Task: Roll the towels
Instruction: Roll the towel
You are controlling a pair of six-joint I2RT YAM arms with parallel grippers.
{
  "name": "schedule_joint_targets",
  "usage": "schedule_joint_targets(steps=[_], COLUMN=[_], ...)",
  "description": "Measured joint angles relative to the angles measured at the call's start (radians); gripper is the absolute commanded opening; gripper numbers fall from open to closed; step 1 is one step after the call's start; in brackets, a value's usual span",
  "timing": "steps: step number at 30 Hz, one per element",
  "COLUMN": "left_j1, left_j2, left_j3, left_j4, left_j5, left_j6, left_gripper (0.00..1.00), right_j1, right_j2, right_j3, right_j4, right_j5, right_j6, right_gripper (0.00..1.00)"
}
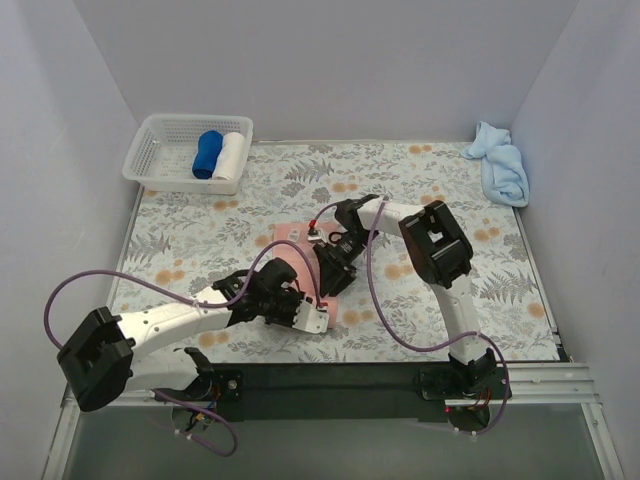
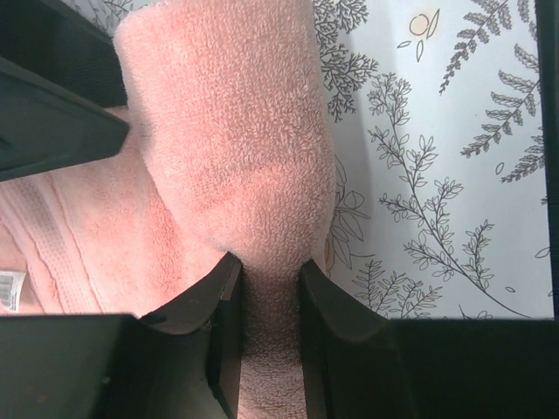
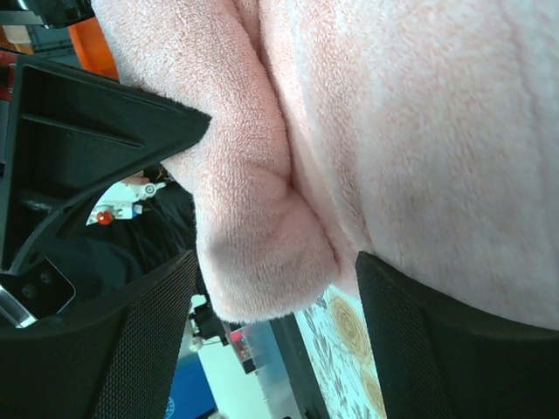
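Table: the pink towel is found at centre, partly rolled. The light blue towel is left bunched at the 2 o'clock corner, not yet rolled. The roll's end is pinched by the left gripper at 7 o'clock of the pink towel. The right gripper is spread around a fold, not squeezing. The roll is best kept tight and the edges lined up; the pinch should be held until the other side is regripped.

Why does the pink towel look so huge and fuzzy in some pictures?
Left wrist view: the pink towel sits right by the lens, loops sharp; right wrist view: even closer, soft-focus, background blurred; top view: small, evenly lit.
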State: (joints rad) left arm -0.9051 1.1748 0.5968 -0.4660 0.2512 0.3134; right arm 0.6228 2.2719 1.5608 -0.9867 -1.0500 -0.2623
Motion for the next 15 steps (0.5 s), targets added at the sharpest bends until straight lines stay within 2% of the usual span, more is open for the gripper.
schedule_joint_targets(steps=[1,6,12,15], left_j1=[0.000,0.030,0.149,0.217], left_j2=[0.013,0.094,0.257,0.359], left_j3=[0.010,0.085,0.238,0.322], left_j4=[-0.010,-0.077,-0.223,-0.310], left_j5=[0.005,0.062,0.249,0.357], left_j6=[0.000,0.002,0.017,0.036], left_gripper=[0.00,0.00,0.00,0.00], right_j1=[-0.006,-0.058,-0.196,-0.244], right_j2=[-0.008,-0.094,-0.265,-0.386], right_j3=[-0.001,-0.006,-0.014,-0.063], right_j4=[0.000,0.022,0.078,0.106], right_j5=[0.013,0.109,0.211,0.253], right_j6=[0.000,-0.018,-0.062,-0.096], right_gripper=[0.76,0.85,0.86,0.82])
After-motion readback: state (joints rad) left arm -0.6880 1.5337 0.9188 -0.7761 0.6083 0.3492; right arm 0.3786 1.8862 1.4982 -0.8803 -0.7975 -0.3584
